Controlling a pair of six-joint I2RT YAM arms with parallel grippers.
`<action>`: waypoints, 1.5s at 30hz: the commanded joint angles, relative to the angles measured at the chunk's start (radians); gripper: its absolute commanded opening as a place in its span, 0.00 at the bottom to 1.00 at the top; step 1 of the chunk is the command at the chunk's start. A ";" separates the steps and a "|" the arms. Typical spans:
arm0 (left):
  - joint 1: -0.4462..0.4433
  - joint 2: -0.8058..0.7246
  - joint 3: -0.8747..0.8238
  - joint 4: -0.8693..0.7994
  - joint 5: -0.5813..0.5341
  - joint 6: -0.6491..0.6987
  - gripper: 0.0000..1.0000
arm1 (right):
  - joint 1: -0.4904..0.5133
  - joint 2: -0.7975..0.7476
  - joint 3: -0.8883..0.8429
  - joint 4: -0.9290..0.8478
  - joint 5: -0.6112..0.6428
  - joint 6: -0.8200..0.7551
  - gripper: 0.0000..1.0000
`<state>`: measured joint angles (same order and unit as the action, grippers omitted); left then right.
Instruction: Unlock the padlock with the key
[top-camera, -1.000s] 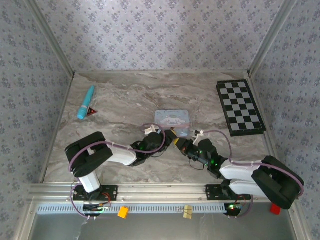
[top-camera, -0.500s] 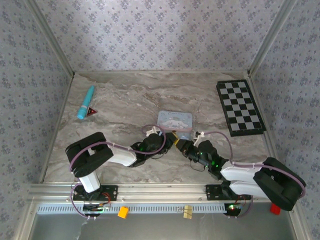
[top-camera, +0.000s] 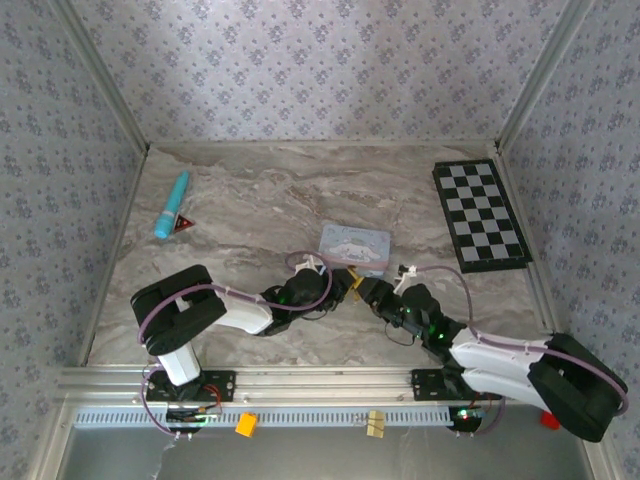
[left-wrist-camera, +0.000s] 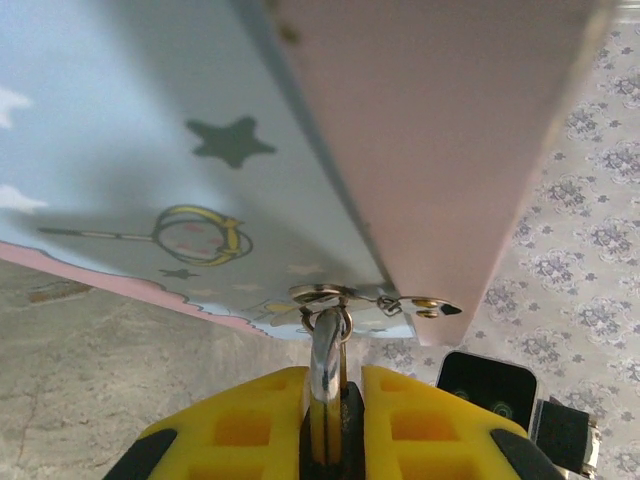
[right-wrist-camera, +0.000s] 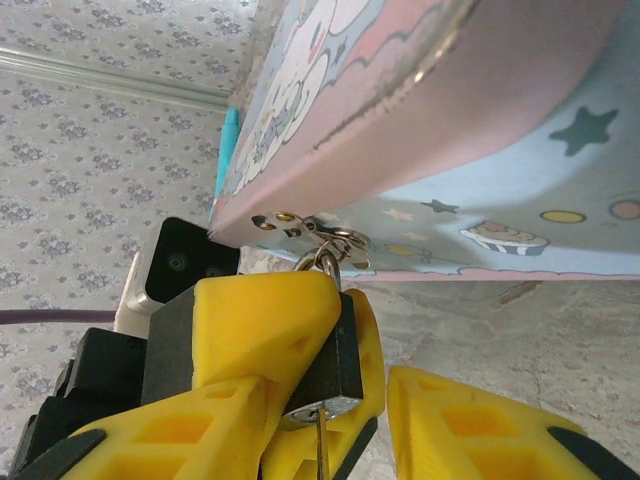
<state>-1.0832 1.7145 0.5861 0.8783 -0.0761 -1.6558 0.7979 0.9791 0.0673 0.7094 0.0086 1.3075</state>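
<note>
Padlock (right-wrist-camera: 335, 365) sits near-centre of the worktop (top-camera: 250, 200), shackle hooked through the hasp of the pastel tin (top-camera: 355, 245). Left fingers (left-wrist-camera: 250, 425) clamped on its dark body. Right fingers (right-wrist-camera: 470, 425) apart, one on either side of the key (right-wrist-camera: 320, 450) sticking out of the lock's base, not gripping it. Farther back: checkerboard (top-camera: 480, 215) on the right, blue tube (top-camera: 172, 203) on the left.

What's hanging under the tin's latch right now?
The padlock: shackle through the latch, body mostly covered by the left fingers pinching it. A thin key blade pokes from its underside.
</note>
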 joint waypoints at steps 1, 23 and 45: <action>-0.028 -0.026 -0.013 0.012 0.082 -0.004 0.00 | -0.005 -0.052 0.001 0.023 0.093 -0.011 0.40; 0.043 -0.044 0.006 -0.036 0.048 -0.020 0.00 | 0.194 -0.193 -0.058 -0.107 0.307 0.063 0.47; 0.051 -0.033 0.011 -0.033 0.034 -0.025 0.00 | 0.269 0.058 -0.009 0.100 0.304 0.131 0.41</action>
<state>-1.0405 1.7092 0.5785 0.8066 -0.0227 -1.6703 1.0584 1.0336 0.0345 0.7799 0.2771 1.4178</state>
